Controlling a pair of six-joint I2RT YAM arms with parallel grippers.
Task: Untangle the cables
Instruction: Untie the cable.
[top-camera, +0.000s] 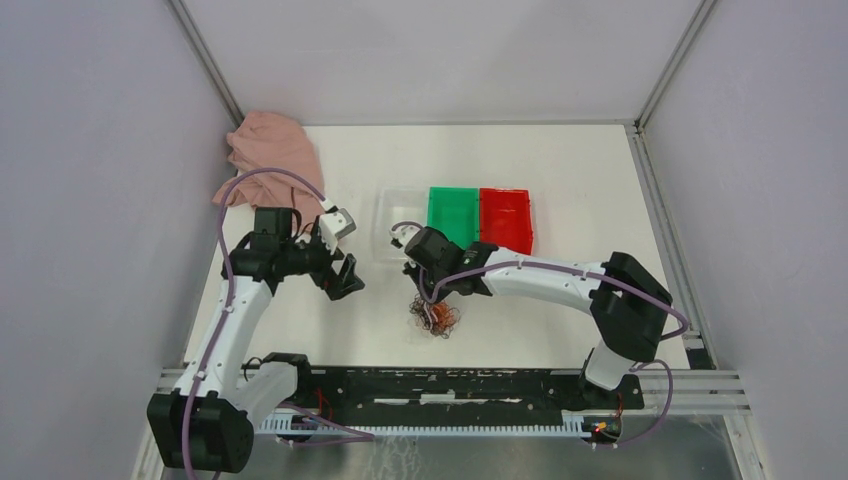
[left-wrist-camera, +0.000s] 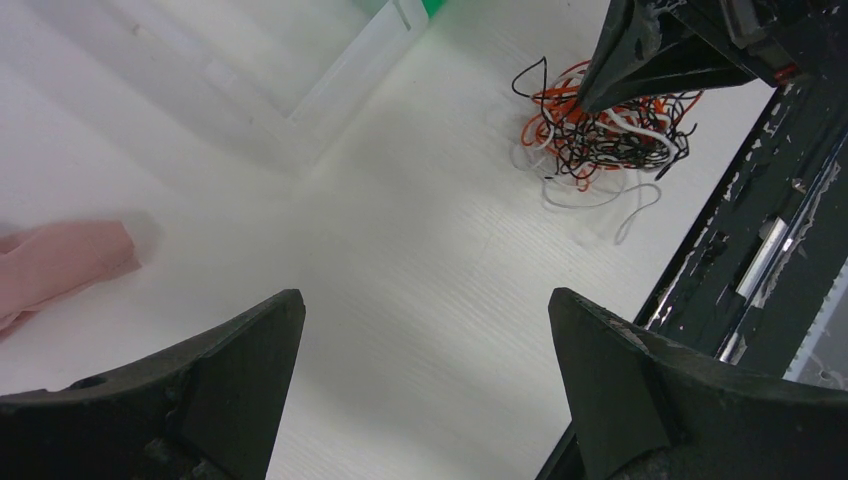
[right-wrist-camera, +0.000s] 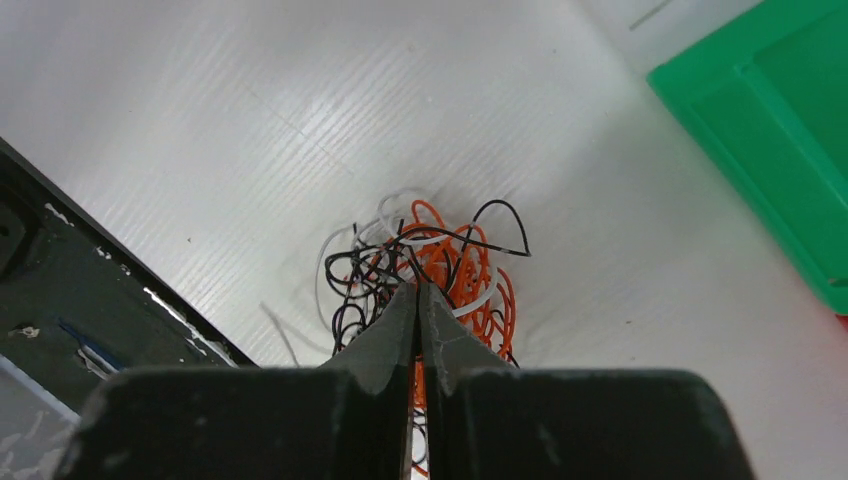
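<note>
Two grippers are in play, and only one is at work: the right gripper (right-wrist-camera: 417, 288) has its jaws drawn in to a thin slit, tips sunk into the top of the cables (right-wrist-camera: 430, 260), though whether a strand is actually caught between them cannot be told. The wad of orange, black and whitish loops lies on the white table (top-camera: 560, 330) directly under those tips. The left gripper (left-wrist-camera: 425, 297) stands spread wide and holds nothing, with the wad well ahead of it and off to its right. To do this step well, I judge the right tips should take one outer loop rather than a bunch, then draw it slowly upward and away, so that the wad loosens instead of tightening. The left gripper would help by coming across and pinning the rest down. The wires look very light and springy, so the whole clump may lift along with the strand. The table is smooth and offers little friction to hold it back. A black rail (right-wrist-camera: 60, 260) runs close behind the right gripper, so a backward pull has little room. The green bin (right-wrist-camera: 770, 130) sits ahead of it, beside a clear bin (top-camera: 385, 215) and a red bin (top-camera: 505, 218). A pink cloth (left-wrist-camera: 60, 260) lies left of the left gripper.
</note>
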